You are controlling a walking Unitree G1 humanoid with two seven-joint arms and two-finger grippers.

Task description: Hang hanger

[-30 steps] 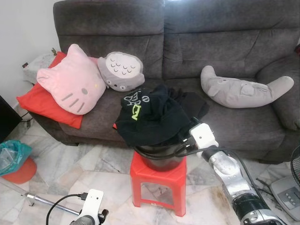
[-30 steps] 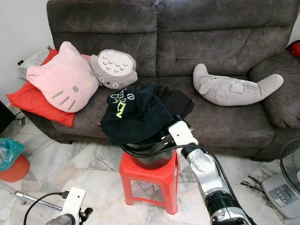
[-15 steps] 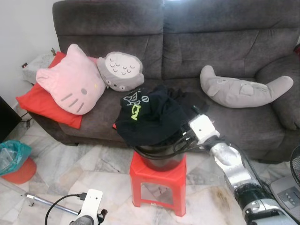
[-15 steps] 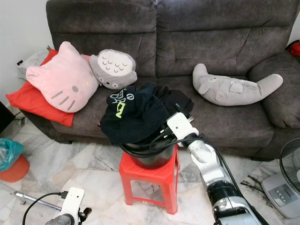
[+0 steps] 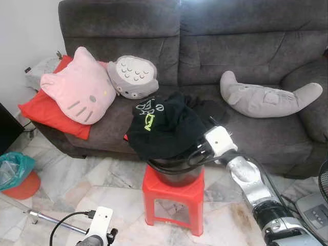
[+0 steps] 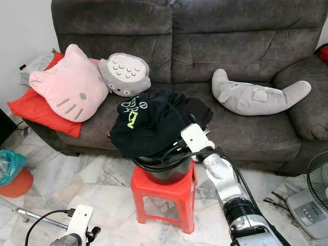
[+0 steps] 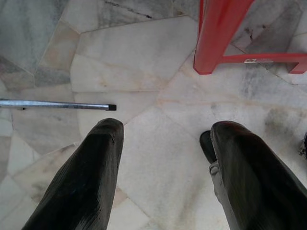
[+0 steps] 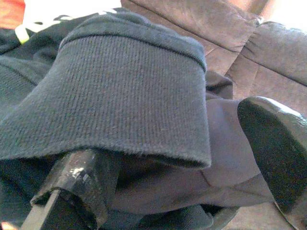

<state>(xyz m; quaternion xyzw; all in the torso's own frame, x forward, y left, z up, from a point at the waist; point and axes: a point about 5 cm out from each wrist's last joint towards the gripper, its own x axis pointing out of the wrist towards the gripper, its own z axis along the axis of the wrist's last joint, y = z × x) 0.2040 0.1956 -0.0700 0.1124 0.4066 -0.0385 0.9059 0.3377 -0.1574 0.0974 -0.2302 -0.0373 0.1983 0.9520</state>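
A pile of black clothes (image 5: 164,128), one piece with yellow-green lettering, spills over a black bucket (image 5: 174,174) on a red stool (image 5: 171,197). My right gripper (image 8: 177,177) reaches into the pile's right side and is open. One finger (image 8: 76,187) lies under a ribbed black cuff (image 8: 120,105), while the other finger (image 8: 273,148) stays clear of the cloth. Its white wrist mount (image 5: 220,139) sits beside the bucket rim. Well above the marble floor hangs my left gripper (image 7: 163,139), open with nothing between its fingers.
A grey sofa (image 5: 241,46) stands behind the stool with a pink cat cushion (image 5: 77,89), a grey owl cushion (image 5: 133,77) and a long grey plush (image 5: 266,97). A metal rod (image 5: 51,221) lies on the floor at left. A fan base (image 5: 315,212) stands at right.
My right arm has pushed a little forward and up into the right side of the clothes pile. The left arm has stayed still.
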